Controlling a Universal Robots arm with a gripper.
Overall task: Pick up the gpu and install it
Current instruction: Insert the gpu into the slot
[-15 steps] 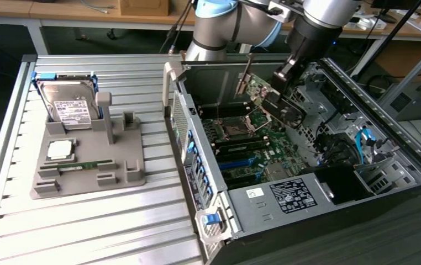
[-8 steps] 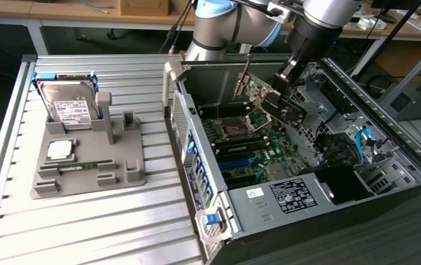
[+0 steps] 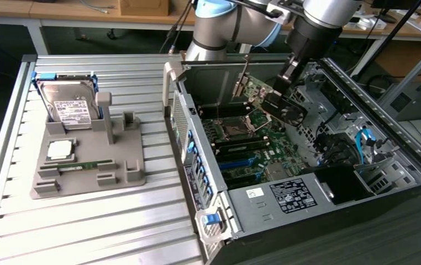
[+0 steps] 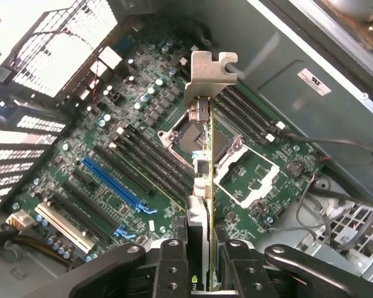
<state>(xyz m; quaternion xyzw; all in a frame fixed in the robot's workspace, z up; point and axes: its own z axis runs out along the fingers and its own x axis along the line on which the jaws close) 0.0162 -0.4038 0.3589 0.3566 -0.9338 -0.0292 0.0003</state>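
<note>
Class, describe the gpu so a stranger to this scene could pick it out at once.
Find the open computer case on the exterior view's right, its motherboard exposed. Above that board hangs the gripper, its jaws closed on the gpu. It is the only card in the air: thin, with a silvery bracket at one end, unlike the hard drive and memory stick on the grey holder.

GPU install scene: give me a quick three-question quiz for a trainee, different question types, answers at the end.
1. True or false: the gripper is shut on the gpu.
2. The gpu is: A lying loose, B seated in a slot, C held above the motherboard.
3. Fill in: on the gray holder at the exterior view's left, the ___ stands on end.
Key: 1 true; 2 C; 3 hard drive.
</note>
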